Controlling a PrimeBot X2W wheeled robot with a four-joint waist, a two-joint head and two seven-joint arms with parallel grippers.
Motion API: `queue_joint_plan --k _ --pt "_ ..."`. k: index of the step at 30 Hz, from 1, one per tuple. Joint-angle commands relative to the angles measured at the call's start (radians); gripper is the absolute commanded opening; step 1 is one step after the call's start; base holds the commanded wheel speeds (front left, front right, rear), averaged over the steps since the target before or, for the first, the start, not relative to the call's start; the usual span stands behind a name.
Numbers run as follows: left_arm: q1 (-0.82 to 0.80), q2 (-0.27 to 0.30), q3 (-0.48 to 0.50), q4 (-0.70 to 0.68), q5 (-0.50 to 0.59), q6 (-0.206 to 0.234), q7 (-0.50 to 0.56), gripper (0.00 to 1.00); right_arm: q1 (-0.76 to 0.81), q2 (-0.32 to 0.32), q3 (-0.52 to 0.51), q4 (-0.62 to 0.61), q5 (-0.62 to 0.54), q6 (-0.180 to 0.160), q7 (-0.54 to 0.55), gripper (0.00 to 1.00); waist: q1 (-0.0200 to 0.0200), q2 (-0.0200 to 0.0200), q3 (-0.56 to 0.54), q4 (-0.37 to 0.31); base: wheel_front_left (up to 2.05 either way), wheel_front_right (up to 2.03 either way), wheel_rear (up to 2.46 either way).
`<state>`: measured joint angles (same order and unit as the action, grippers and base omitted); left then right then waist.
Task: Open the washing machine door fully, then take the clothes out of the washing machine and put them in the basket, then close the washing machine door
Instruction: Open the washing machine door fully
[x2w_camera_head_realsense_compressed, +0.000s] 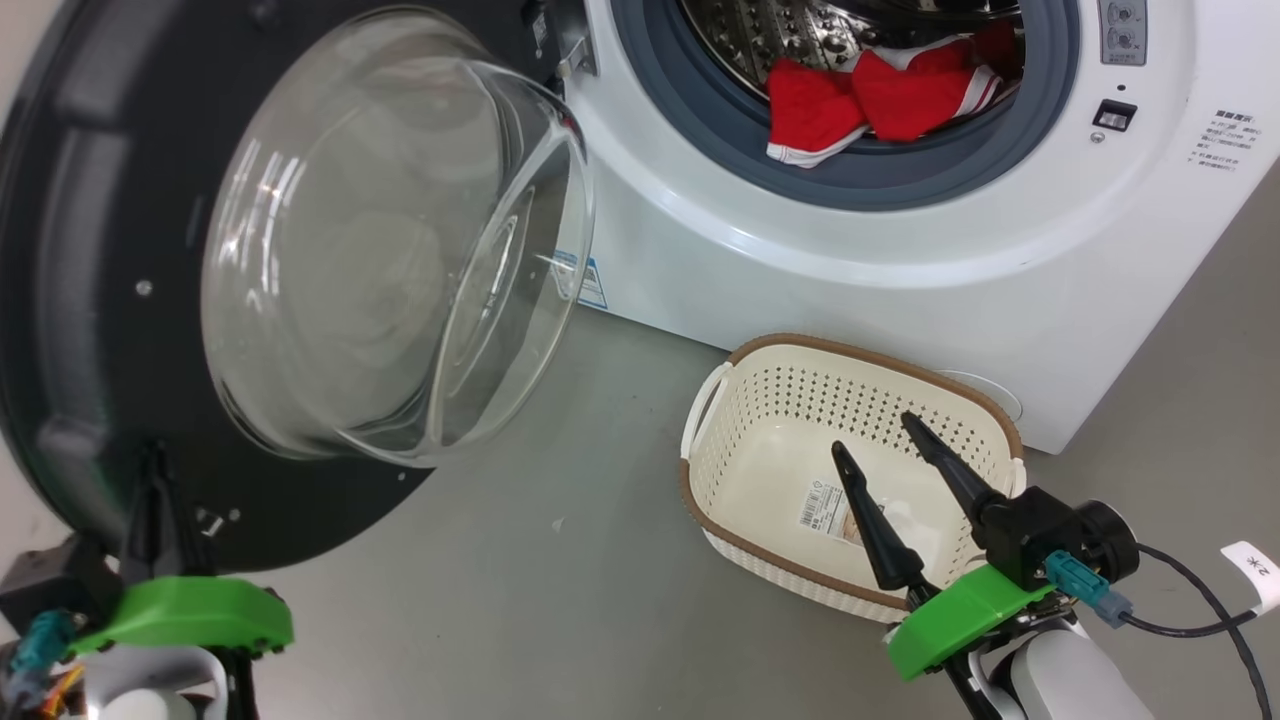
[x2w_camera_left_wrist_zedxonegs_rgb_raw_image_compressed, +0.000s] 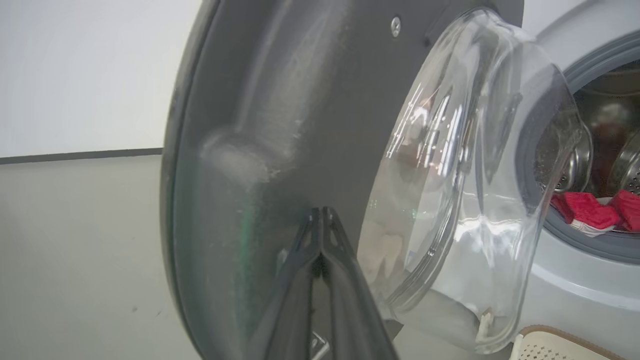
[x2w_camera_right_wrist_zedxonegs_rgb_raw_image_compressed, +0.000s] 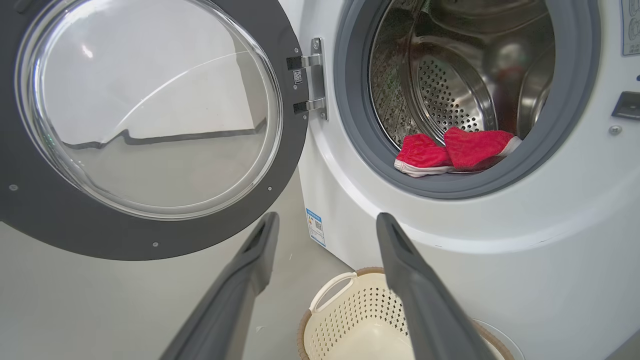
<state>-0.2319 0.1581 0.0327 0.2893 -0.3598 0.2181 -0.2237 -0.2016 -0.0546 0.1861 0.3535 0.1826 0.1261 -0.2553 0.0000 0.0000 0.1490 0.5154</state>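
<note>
Left tool pinched at door, right tool splayed

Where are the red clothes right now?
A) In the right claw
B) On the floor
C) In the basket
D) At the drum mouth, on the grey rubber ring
D: the red clothes lie at the drum mouth on the grey rubber ring; the basket holds no garment, and the right claw is open and empty.
</note>
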Motion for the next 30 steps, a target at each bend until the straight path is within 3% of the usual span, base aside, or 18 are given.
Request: queue_joint_plan --k 1,17,30 --pt "-0.043 0.045 0.055 -0.013 -0.009 0.000 -0.014 0.00 -0.032 0.004 0.026 -0.022 -0.006 0.005 -0.006 1.00 0.0000 0.0000 0.001 -0.001 0.00 0.00 0.00" --pt "-0.148 0.071 0.149 0.138 -0.023 -0.038 -0.038 0.00 -0.047 0.004 0.050 -0.006 -0.032 0.005 -0.006 1.00 0.0000 0.0000 0.020 -0.006 0.00 0.00 0.00" --pt "-0.234 0.087 0.239 0.247 0.016 -0.105 -0.038 0.00 -0.061 0.004 0.062 -0.004 -0.051 0.005 -0.001 1.00 0.0000 0.0000 0.044 -0.012 0.00 0.00 0.00"
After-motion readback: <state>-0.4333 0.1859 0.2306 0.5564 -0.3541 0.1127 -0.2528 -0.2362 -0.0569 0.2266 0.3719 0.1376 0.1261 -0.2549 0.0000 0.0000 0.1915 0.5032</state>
